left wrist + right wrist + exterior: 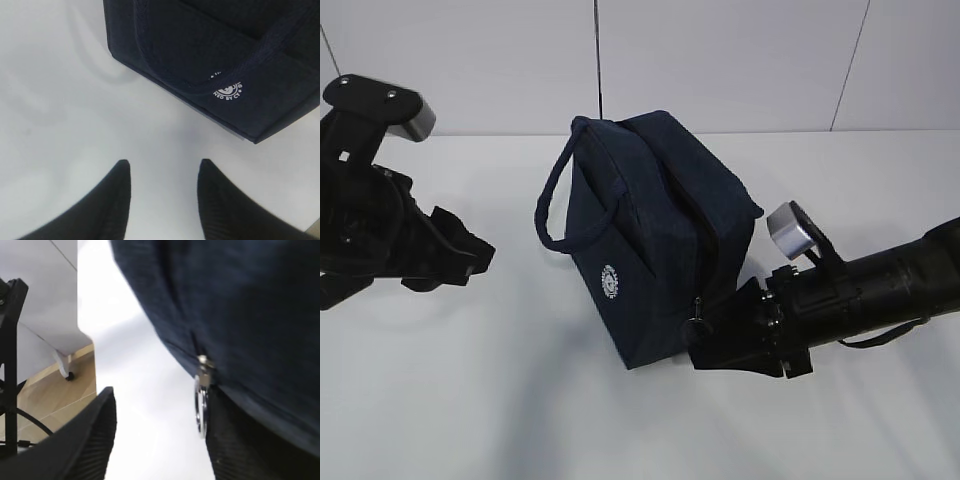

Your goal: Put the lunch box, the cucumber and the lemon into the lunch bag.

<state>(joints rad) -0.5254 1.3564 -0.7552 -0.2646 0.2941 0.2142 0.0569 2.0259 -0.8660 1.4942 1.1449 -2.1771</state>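
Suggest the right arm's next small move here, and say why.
Probably shift the right gripper slightly so the metal ring pull sits between its open fingers, then close. The lunch bag looks zipped shut on the table, and the ring hangs just beside one finger, ungripped. The left gripper hovers open, clear of the bag.

We're looking at what is probably a lab or test room: a bare white table (pixel 470 400) is filling the scene, with plain white wall panels (pixel 720 60) standing behind it. Through the right wrist view, a wood-look floor (pixel 55 390) is showing past the table edge, a white stand on a small caster wheel (pixel 67 374) is sitting there, and black cables (pixel 25 427) are trailing beside it.
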